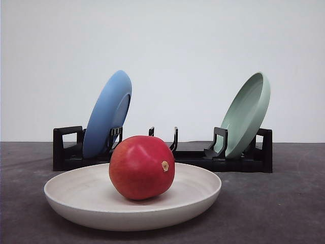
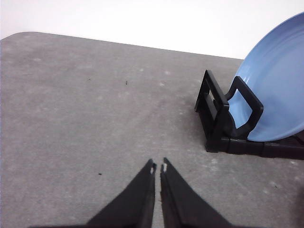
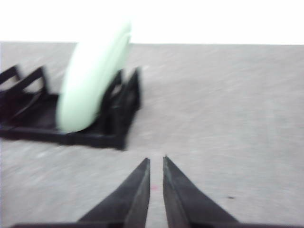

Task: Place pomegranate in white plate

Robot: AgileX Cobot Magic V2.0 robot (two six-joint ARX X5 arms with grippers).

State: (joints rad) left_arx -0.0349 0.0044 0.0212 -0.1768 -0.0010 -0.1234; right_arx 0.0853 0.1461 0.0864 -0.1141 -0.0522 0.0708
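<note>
Front view: the pomegranate is seen resting inside the white plate, slightly right of the plate's centre, its tan stem nub turned toward the right; the placement is judged complete as things lie. The fruit's skin is glossy and smooth, so it is judged firm, moderately heavy for its size and inclined to slip or roll; a hold across its widest girth, away from the nub, would be preferred, with 2 pads on opposite flanks. The plate is shallow with a raised rim, which is judged enough to check a slow roll. Behind the plate, a black rack stands on the dark grey surface, carrying 1 blue plate on the left and 1 pale green plate on the right, both leaning; the rack is apart from the white plate and nothing is seen blocking access from above. Left wrist view: the left end effector is recorded with its tips almost pressed together, a thin slit between them, holding nothing, above bare surface, with the rack end and blue plate off to one side. Right wrist view (blurred): the right end effector is noted nearly closed, a narrow gap showing, empty, with the green plate in the rack nearby.
</note>
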